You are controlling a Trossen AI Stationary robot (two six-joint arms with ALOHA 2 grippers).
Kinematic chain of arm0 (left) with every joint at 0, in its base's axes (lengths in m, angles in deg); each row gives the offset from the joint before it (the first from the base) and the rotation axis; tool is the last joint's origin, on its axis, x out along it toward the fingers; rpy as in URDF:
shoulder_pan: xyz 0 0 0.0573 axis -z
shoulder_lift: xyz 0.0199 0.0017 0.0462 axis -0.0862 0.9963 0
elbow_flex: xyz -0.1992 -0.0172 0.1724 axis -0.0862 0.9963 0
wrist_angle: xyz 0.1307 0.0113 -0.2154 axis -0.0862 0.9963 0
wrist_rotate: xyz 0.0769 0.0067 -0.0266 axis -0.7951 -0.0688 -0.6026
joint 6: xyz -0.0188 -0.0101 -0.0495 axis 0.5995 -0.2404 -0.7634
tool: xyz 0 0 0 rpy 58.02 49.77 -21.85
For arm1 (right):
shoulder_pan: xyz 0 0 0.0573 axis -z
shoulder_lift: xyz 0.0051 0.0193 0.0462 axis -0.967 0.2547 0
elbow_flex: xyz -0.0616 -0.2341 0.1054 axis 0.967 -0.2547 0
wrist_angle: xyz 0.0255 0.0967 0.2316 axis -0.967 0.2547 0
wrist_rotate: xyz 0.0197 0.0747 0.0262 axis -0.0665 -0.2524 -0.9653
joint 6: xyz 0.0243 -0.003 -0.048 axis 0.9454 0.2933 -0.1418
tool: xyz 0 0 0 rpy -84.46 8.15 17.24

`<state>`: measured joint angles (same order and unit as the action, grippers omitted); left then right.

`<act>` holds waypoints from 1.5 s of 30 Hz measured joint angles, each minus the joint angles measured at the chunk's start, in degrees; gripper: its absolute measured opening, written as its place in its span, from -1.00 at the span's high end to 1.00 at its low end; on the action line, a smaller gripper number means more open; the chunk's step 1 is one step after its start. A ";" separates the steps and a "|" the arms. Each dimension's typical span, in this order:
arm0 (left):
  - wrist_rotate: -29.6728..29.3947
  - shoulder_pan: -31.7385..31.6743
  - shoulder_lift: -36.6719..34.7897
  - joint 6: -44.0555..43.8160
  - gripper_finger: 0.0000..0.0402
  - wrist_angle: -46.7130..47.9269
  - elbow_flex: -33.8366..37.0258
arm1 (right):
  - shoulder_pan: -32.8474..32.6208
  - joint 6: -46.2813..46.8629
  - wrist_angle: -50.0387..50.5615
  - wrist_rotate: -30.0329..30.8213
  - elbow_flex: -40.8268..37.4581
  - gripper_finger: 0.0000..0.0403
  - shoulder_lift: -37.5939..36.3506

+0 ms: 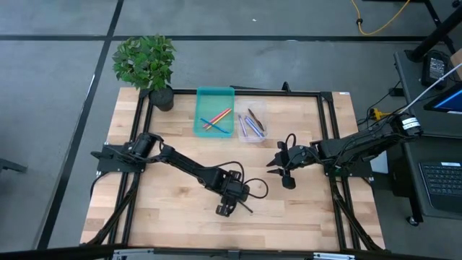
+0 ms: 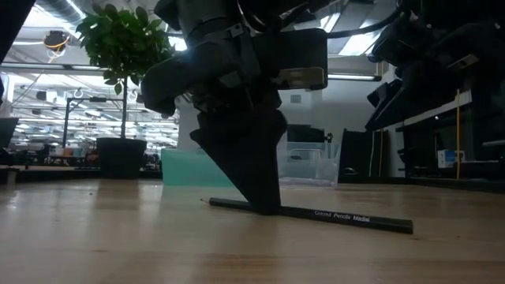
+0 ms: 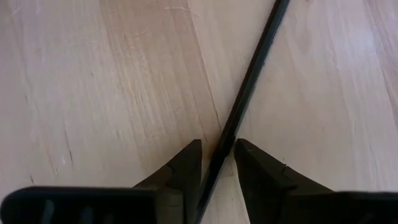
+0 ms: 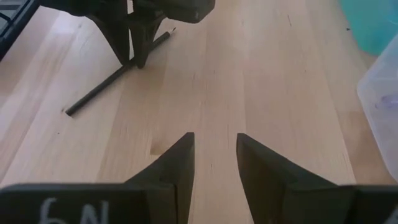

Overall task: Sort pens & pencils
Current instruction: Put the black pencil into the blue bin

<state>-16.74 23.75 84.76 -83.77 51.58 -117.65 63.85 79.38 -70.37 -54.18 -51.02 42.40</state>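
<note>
A: One pencil left on the table, near edge. Black pencil [image 1: 242,205] lies flat on the wood, abt 6 o'clock from table centre. L gripper [image 1: 226,209] is down over it, fingers [image 3: 186,165] straddling the shaft, one each side, tips at the wood.

B: Closed on it yet?

A: No. Wrist view shows slim gaps both sides of the shaft, so jaws stand apart, nothing held. Pencil runs on past the tips, so the hold would land near one end, not the middle.

B: So step = the pick.

A: Yep, my read: pre-grasp. Next move needs a squeeze w/o shoving the pencil sideways, then a straight lift. Off-centre hold means it may droop or swivel, so go slow.

B: R arm?

A: R gripper [image 1: 280,162] waits abt 3 o'clock from centre, above bare wood, fingers parted, empty.

B: Then where to?

A: Far side, 12 o'clock. Teal tray [image 1: 214,94] holds a few coloured sticks [image 1: 216,118], yellow, red, blue. Clear tray [image 1: 258,108] just beside it at its right has purple and dark ones [image 1: 252,124]. Can't tell pen from pencil at that range. Low view reads "Colored Pencils" on the black one, so which tray takes it is a guess.

B: Beyond that?

A: Potted plant [image 1: 146,63] at far-left corner, abt 11 o'clock, clear of the route.
</note>
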 joint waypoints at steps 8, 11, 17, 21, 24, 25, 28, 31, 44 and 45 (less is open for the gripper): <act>0.22 0.00 0.27 0.72 0.52 0.15 -0.09 | 0.00 -0.04 -0.21 0.00 0.00 0.41 0.00; 0.43 0.00 0.27 0.75 0.52 0.13 -0.09 | 0.00 0.00 -0.22 0.00 0.00 0.41 0.00; 0.47 0.00 0.27 0.77 0.59 0.01 -0.09 | 0.00 0.20 -0.20 0.00 0.00 0.41 0.00; 1.07 0.00 0.27 0.75 0.79 -0.19 -0.09 | 0.02 0.20 -0.20 0.00 -0.02 0.41 0.00; 1.23 0.00 0.27 0.72 0.93 -0.58 -0.09 | 0.02 0.20 -0.18 0.00 -0.01 0.41 0.00; 1.24 0.00 0.27 0.70 0.95 -0.62 -0.09 | 0.02 0.20 -0.15 0.00 -0.02 0.41 0.00; 1.22 0.00 0.27 0.68 0.94 -0.67 -0.09 | 0.02 0.20 -0.15 0.00 -0.02 0.41 0.00; 1.18 0.00 0.27 0.64 0.94 -0.72 -0.09 | 0.02 0.20 -0.11 0.00 -0.02 0.41 0.00; -0.38 0.13 -1.77 2.10 0.97 -0.46 0.34 | 0.02 1.03 0.20 0.00 -0.04 0.41 0.00; -0.44 0.13 -2.23 2.11 0.97 -0.42 0.37 | 0.02 1.05 0.27 0.00 -0.04 0.41 0.00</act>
<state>-17.18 23.88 82.52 -81.66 51.16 -117.28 63.87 80.43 -70.10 -54.18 -51.07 42.40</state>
